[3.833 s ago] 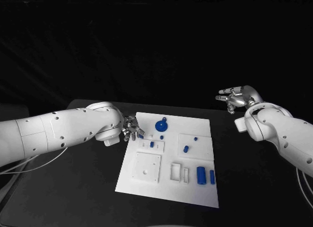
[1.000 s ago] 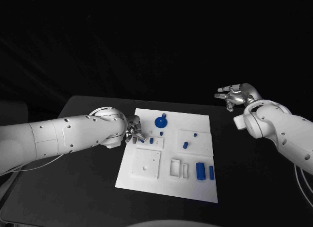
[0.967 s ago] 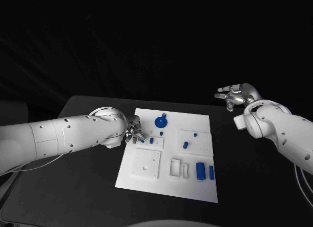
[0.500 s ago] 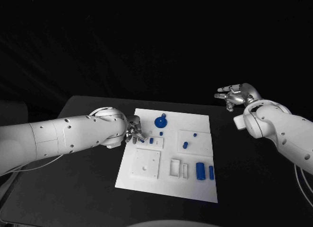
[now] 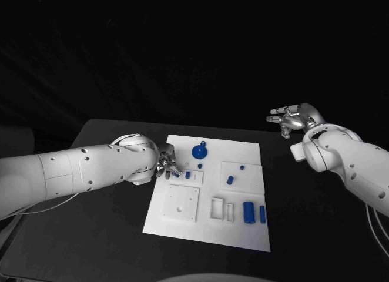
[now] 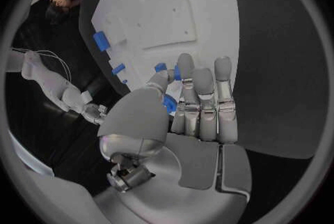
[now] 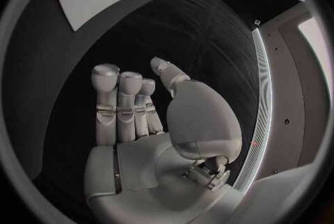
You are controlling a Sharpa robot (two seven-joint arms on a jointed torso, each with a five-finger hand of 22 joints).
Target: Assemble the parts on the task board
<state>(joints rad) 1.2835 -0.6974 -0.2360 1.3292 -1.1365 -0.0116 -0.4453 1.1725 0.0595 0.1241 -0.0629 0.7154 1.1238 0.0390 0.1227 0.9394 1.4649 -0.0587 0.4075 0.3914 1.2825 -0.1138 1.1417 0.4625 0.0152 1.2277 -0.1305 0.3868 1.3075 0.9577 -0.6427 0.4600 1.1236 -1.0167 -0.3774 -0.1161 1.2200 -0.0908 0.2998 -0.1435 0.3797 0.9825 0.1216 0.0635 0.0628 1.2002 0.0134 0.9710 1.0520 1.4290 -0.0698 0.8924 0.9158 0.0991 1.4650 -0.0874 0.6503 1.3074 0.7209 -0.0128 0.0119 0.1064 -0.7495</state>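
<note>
Observation, left side. The left hand (image 5: pixel 167 164) sits at the task board's (image 5: pixel 245 235) far-left edge, no visible shift over the last second; relative to a few seconds back the arm looks drawn a little toward the robot, though the whole view has shifted too, so some of that is camera. From the left wrist camera the fingers (image 6: pixel 205 98) lie close together and reach out over the board, with a small blue part (image 6: pixel 169 103) between thumb and fingers. It looks pinched, but contact is partly hidden; I cannot tell for certain that it is held.

Right hand (image 5: pixel 292 120) hangs above the bench (image 5: pixel 101 235), well apart from the board's far-right corner, unchanged. Fingers apart, nothing in it (right wrist camera: right hand (image 7: pixel 139 118)).

Judgement: a stall in motion at this spot suggests fine alignment or seating of the small part, not transport. The assembly is at an early stage.

Board contents:
- round blue disc (image 5: pixel 200 154) near the far edge, standing in its place
- small blue peg (image 5: pixel 188 174) just beside the left hand
- blue peg (image 5: pixel 231 180) in the middle-right square plate
- two blue cylinders (image 5: pixel 255 213) side by side near the front-right
- square plate (image 5: pixel 183 202) front-left, no blue part on it
- rectangular slots (image 5: pixel 218 208) beside the cylinders, appear unfilled
</note>
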